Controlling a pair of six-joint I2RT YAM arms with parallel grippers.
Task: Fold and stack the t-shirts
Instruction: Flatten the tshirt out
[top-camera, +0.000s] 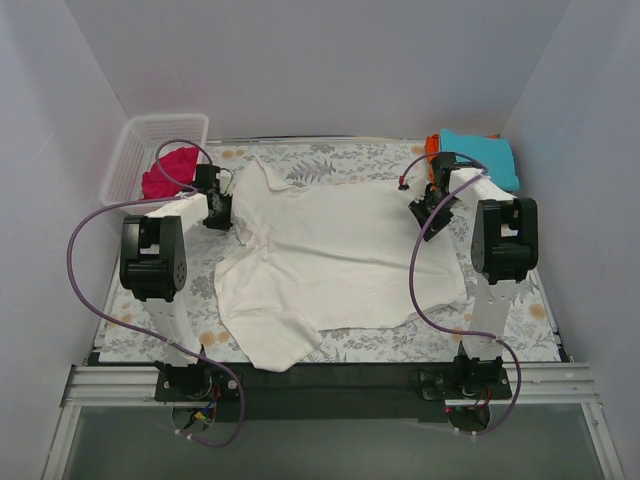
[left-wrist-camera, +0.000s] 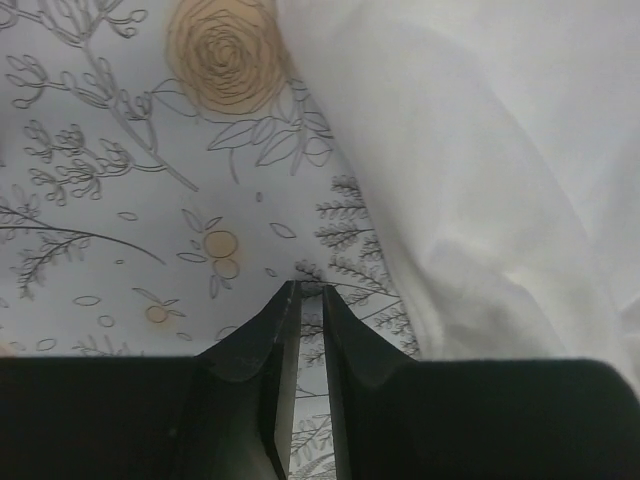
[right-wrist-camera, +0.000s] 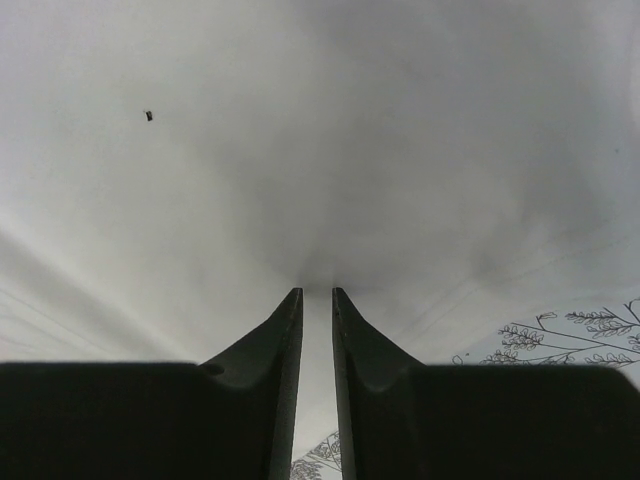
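Observation:
The large off-white t-shirt (top-camera: 330, 260) lies spread and rumpled on the middle of the table. My left gripper (top-camera: 218, 215) hovers low at its upper left edge. In the left wrist view its jaws (left-wrist-camera: 311, 288) are nearly together with only floral covering in the slit, and the shirt (left-wrist-camera: 480, 150) lies just to the right. My right gripper (top-camera: 422, 212) is on the shirt's right edge. Its tips (right-wrist-camera: 317, 290) press into the cloth (right-wrist-camera: 300, 150), and creases run toward them. The magenta shirt (top-camera: 172, 172) lies in the basket. The teal shirt (top-camera: 485, 155) lies on the orange one (top-camera: 432, 145) at the back right.
A white mesh basket (top-camera: 140, 150) stands at the back left against the wall. The floral table covering (top-camera: 330, 160) shows round the shirt and in the left wrist view (left-wrist-camera: 100, 200). White walls close in the left, back and right sides.

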